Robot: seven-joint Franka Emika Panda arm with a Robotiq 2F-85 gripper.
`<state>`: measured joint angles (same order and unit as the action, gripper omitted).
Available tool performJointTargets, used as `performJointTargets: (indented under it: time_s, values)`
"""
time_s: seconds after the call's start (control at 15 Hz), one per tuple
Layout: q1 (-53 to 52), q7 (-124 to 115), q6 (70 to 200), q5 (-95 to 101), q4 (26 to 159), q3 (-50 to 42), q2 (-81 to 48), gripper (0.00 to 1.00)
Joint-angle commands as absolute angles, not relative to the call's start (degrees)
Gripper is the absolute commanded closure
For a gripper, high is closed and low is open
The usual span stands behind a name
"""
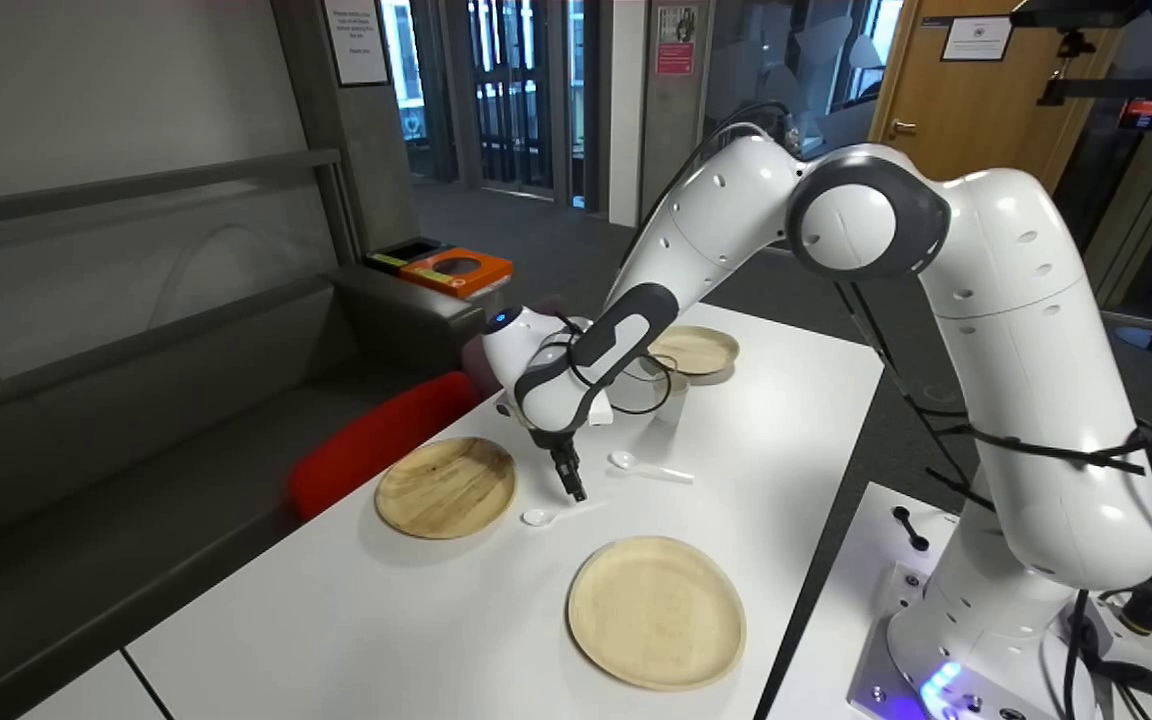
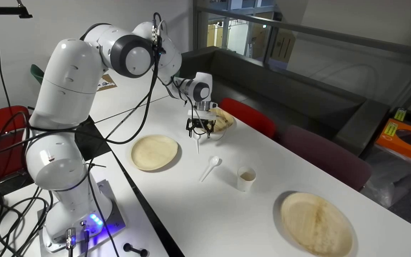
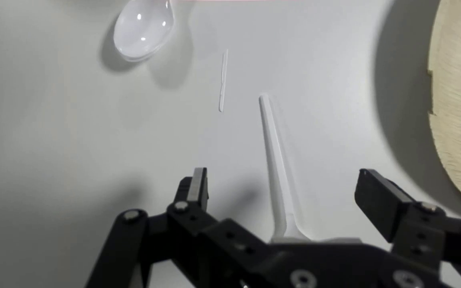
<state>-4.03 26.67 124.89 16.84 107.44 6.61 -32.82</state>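
Hanging over a white spoon (image 3: 275, 148), the end effector (image 3: 282, 190) has its jaws spread wide, one on each side of the handle with a gap both ways. Can't tell from here how close the tips are to the tabletop (image 1: 416, 620). Spoon lies flat on it; bowl mostly blocked by the end effector in the wrist view, pointing toward the sofa (image 1: 136, 450) in both exterior views. Other spoon (image 2: 213, 163), also white, lies near it, bowl toward the sofa too. Thin pale sliver (image 3: 223, 82) just off the handle's tip, can't make out what. Arm (image 1: 1046, 370) reaches across from its base (image 1: 976, 625), which glows blue low down. Round wooden plates, three: chair-side plate (image 1: 446, 487) beside the spoon's bowl, close to the red chair (image 1: 381, 440); base-side plate (image 1: 658, 613) nearest the arm's base; far plate (image 1: 694, 349) well apart from both. Pale cup (image 2: 244, 185) stands upright between the other spoon and the far plate. Maroon chair (image 2: 325, 157) at the same edge as the red one. Orange box (image 1: 456, 272) by the sofa's end. Wooden door (image 1: 996, 120) at the back.
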Motion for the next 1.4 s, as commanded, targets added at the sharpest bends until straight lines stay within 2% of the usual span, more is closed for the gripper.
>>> performJointTargets:
  time_s: [0.0, 0.93, 1.0, 1.33]
  values:
    - [-4.1, 29.97, 125.62, 17.68, 107.1, 7.59, -33.5, 0.0]
    - [-4.88, 30.09, 124.01, 19.67, 102.7, 7.25, -39.27, 0.0]
    - [-4.82, 30.13, 124.04, 19.64, 102.55, 7.26, -39.47, 0.19]
    - [-4.61, 30.31, 123.61, 19.34, 101.36, 7.33, -40.3, 0.55]
